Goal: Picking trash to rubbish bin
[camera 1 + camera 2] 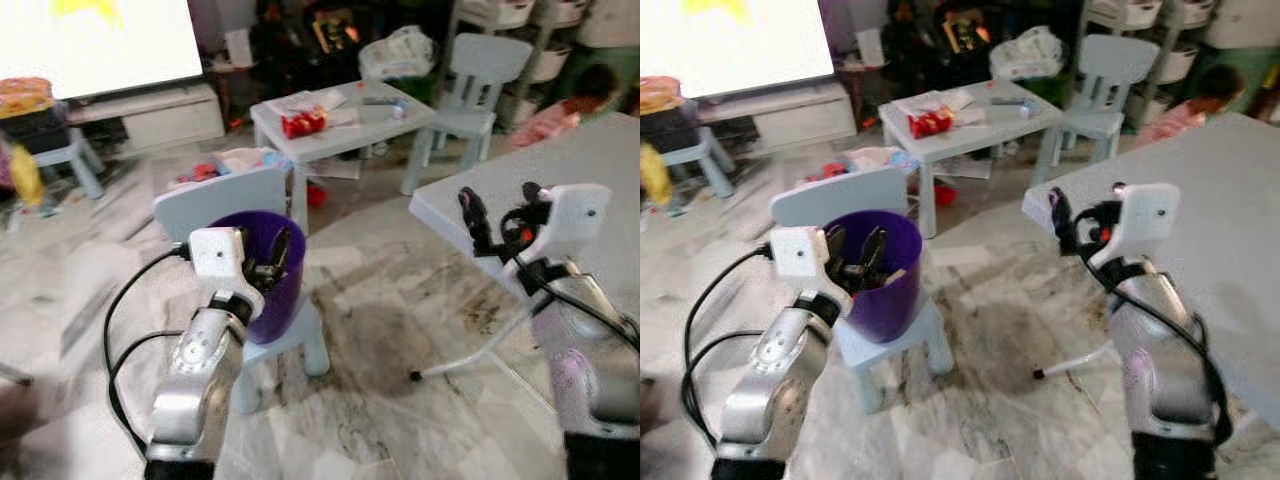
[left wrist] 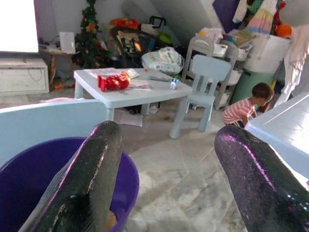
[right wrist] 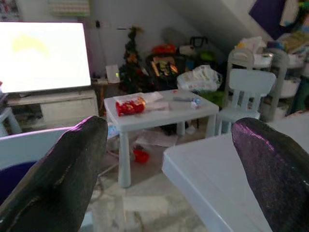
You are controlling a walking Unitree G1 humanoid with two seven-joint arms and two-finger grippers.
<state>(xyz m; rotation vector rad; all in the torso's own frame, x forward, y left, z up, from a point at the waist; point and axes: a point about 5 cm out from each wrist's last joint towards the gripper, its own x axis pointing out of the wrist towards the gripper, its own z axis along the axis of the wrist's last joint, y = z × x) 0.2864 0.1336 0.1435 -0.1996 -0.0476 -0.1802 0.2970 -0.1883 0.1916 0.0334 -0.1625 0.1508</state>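
A purple rubbish bin stands on a small pale blue chair just in front of me. My left gripper hovers over the bin's near rim, open with nothing between its fingers; the left wrist view shows the bin's rim just below them. My right gripper is open and empty, held up by the corner of a white table on the right. A red snack packet and some papers lie on a small pale blue table further back.
A second small chair stands beyond the small table. A person in a striped shirt crouches at the back right. Toys and clutter lie on the marble floor near a low white TV cabinet at the back left.
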